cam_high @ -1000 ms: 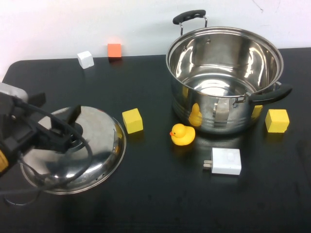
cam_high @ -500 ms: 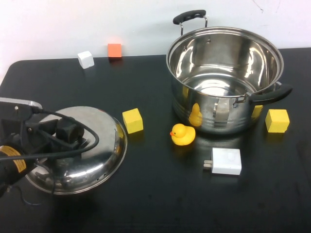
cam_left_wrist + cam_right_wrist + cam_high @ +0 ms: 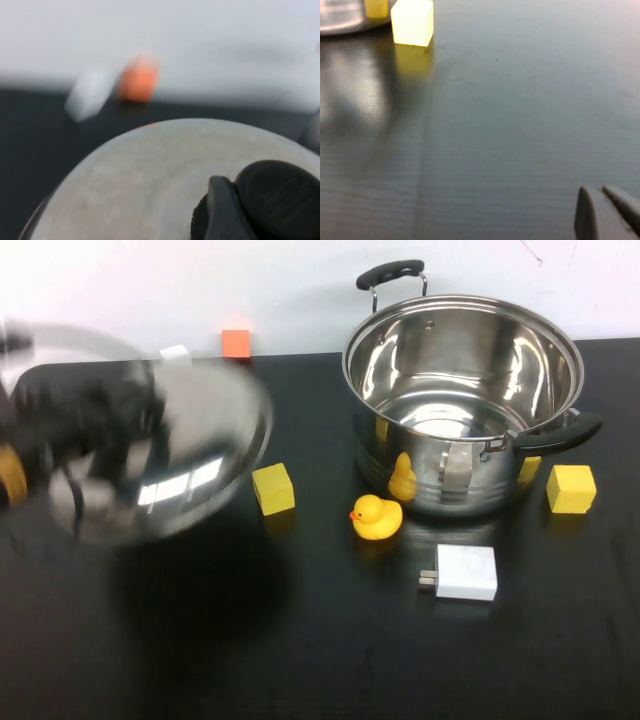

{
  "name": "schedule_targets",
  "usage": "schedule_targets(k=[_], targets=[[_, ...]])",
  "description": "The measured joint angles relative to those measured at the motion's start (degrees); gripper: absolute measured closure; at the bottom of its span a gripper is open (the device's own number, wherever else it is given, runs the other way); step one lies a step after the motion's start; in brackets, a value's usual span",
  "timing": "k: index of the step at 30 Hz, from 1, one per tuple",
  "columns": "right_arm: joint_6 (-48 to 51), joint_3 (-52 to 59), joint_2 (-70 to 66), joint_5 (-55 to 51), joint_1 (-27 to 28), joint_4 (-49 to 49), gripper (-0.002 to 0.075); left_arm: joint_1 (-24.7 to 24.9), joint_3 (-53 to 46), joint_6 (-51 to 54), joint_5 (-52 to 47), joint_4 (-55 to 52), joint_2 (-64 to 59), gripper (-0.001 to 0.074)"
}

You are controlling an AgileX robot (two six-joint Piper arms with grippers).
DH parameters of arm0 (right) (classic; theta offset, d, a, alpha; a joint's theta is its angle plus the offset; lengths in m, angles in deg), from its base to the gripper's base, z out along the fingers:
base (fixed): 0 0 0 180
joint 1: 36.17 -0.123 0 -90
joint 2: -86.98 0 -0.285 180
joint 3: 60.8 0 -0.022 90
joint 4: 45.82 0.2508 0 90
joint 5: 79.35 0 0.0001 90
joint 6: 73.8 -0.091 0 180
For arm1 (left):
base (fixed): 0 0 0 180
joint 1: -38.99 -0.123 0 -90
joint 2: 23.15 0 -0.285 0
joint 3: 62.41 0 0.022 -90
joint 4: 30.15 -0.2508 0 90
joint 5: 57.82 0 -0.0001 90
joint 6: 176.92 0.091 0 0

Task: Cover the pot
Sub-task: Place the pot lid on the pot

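Note:
The pot [image 3: 460, 400] is a big shiny steel stockpot with two black handles, standing open and empty at the back right of the black table. The domed steel lid [image 3: 160, 455] hangs tilted in the air above the table's left side, motion-blurred. My left gripper [image 3: 105, 420] is shut on the lid's black knob [image 3: 272, 200], with one finger [image 3: 220, 210] pressed against it. The lid also fills the lower part of the left wrist view [image 3: 150, 175]. My right gripper [image 3: 605, 210] is out of the high view; its fingertips lie together well above bare table, near a yellow cube [image 3: 412, 22].
A yellow cube [image 3: 273, 488] and a rubber duck [image 3: 376, 517] lie between lid and pot, a white charger in front of the pot. Another yellow cube [image 3: 570, 488] sits right of the pot. An orange cube [image 3: 236, 343] and a white cube [image 3: 175, 352] sit at the back left.
The left gripper has closed on the knob and lifted the lid off the table, up and toward the back. Pot and small objects have not moved.

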Motion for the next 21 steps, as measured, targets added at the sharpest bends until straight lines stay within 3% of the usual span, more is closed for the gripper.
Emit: schedule_targets(k=[4, 9, 21], targets=[[0.0, 0.0, 0.0, 0.0, 0.0, 0.0, 0.0728, 2.8, 14.0, -21.2, 1.2, -22.3, -0.8, 0.0401], [0.0, 0.0, 0.0, 0.0, 0.0, 0.0, 0.0728, 11.8, 31.2, -39.5, 4.2, -43.1, -6.9, 0.0401], [0.0, 0.0, 0.0, 0.0, 0.0, 0.0, 0.0728, 25.3, 55.0, -45.1, 1.7, -48.9, -28.2, 0.0401]])
